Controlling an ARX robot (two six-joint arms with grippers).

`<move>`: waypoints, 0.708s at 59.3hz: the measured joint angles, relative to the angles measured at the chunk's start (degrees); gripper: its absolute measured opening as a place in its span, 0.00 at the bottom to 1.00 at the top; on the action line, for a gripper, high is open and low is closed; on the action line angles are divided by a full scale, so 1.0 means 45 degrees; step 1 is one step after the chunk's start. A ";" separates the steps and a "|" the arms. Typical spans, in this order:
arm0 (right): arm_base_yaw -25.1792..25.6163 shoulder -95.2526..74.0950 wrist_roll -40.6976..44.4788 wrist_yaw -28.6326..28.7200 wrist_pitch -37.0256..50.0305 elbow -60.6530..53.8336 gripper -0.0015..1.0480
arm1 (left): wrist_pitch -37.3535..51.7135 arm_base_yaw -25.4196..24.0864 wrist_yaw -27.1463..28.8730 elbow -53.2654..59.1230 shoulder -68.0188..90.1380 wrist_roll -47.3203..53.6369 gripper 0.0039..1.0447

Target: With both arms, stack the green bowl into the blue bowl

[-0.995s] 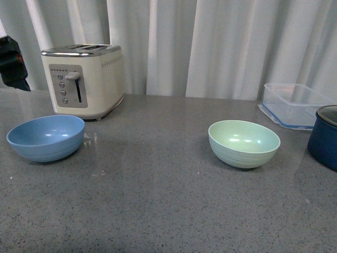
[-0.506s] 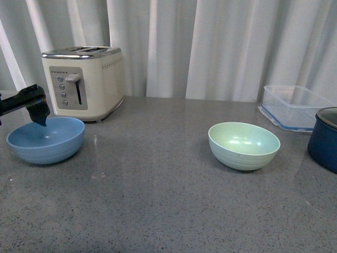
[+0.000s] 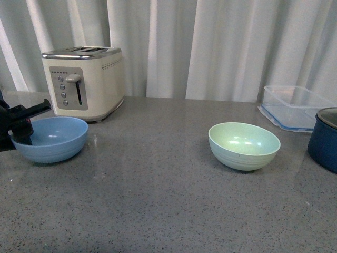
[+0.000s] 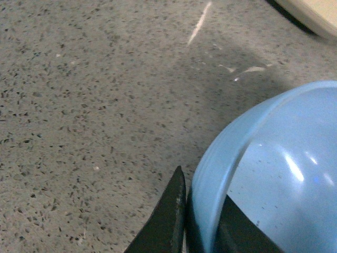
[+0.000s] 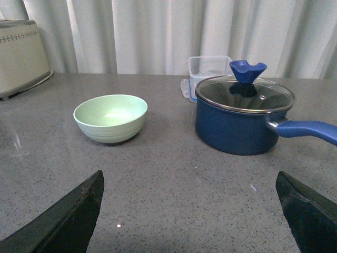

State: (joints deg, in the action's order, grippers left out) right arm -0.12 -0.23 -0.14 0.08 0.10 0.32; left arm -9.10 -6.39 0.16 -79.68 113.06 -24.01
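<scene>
Blue bowl (image 3: pixel 50 138) pinched at the rim by left gripper (image 4: pixel 202 226), right gripper (image 5: pixel 189 179) spread. Might slip or tilt, thin hold.

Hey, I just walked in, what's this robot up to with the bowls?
It is setting up to stack the green bowl into the blue bowl. The left gripper is at the blue bowl's rim, with one of its fingers outside the wall and the other inside; whether it is clamped tight is hard to tell. The right gripper is wide open, holds nothing, and faces the green bowl, which sits untouched on the counter beside a navy pot.
</scene>
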 joint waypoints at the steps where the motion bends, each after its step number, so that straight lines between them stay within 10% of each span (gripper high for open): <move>1: 0.0000 0.0000 0.0005 0.0000 0.0000 0.0000 0.90 | -0.0019 0.0019 -0.0015 0.0000 -0.0039 0.0000 0.06; 42: 0.0000 0.0000 0.0005 0.0000 0.0000 0.0000 0.90 | 0.0180 0.4454 0.0228 -0.0393 -0.0986 0.0078 0.03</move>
State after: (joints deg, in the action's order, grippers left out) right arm -0.12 -0.23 -0.12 0.08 0.10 0.32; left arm -8.29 13.65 1.19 -81.45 108.62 -23.66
